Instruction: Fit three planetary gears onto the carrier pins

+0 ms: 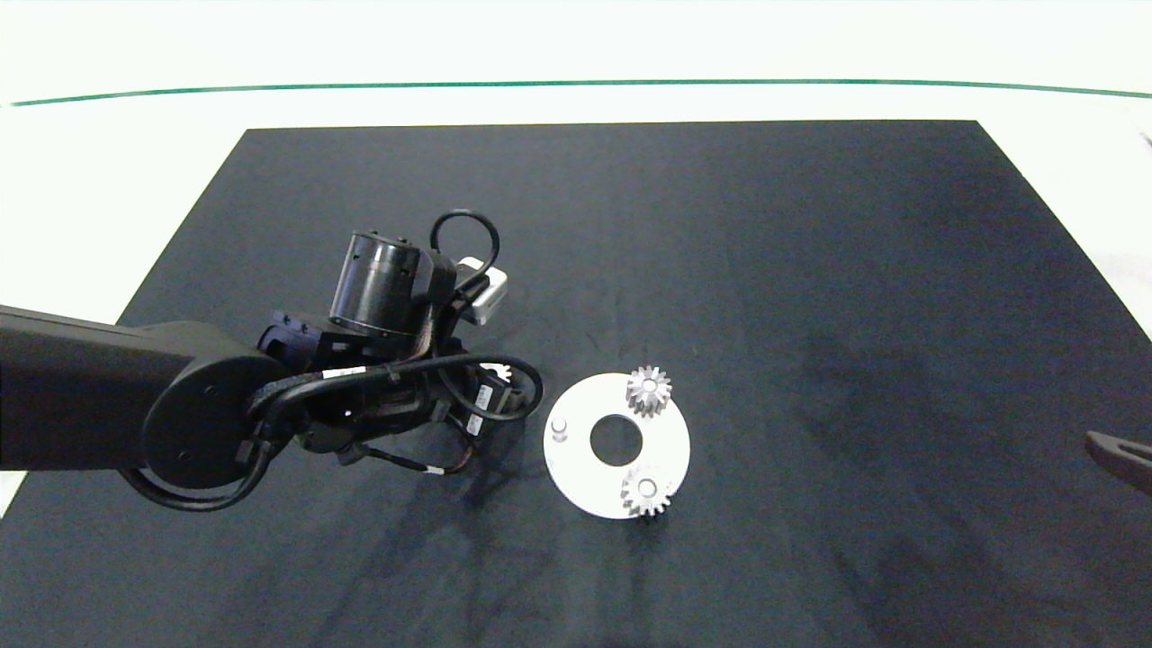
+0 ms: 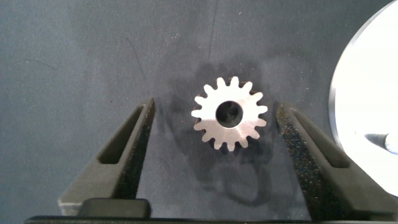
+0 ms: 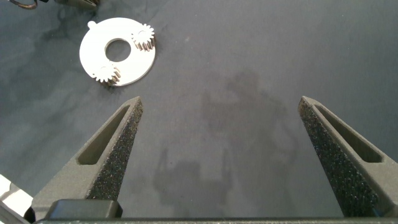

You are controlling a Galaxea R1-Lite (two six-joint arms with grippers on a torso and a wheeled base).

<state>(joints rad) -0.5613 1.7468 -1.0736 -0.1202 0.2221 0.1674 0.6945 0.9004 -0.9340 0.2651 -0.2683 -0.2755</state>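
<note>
A white carrier disc point(image 1: 576, 468) lies on the dark mat. Two planetary gears point(image 1: 648, 390) point(image 1: 646, 490) sit on its pins, and one carrier pin point(image 1: 559, 425) stands bare on the side nearest the left arm. The third gear point(image 2: 229, 113) lies flat on the mat just beside the disc point(image 2: 367, 93). My left gripper point(image 2: 214, 109) is open with a finger on each side of this gear, not touching it. In the head view the left wrist point(image 1: 387, 360) hides most of that gear point(image 1: 498, 370). Far to the right, my right gripper point(image 3: 221, 102) stands open and empty.
The black mat point(image 1: 810, 270) covers most of the white table. The right gripper's tip point(image 1: 1120, 454) shows at the head view's right edge. From the right wrist view the disc point(image 3: 93, 56) with its two gears lies far off.
</note>
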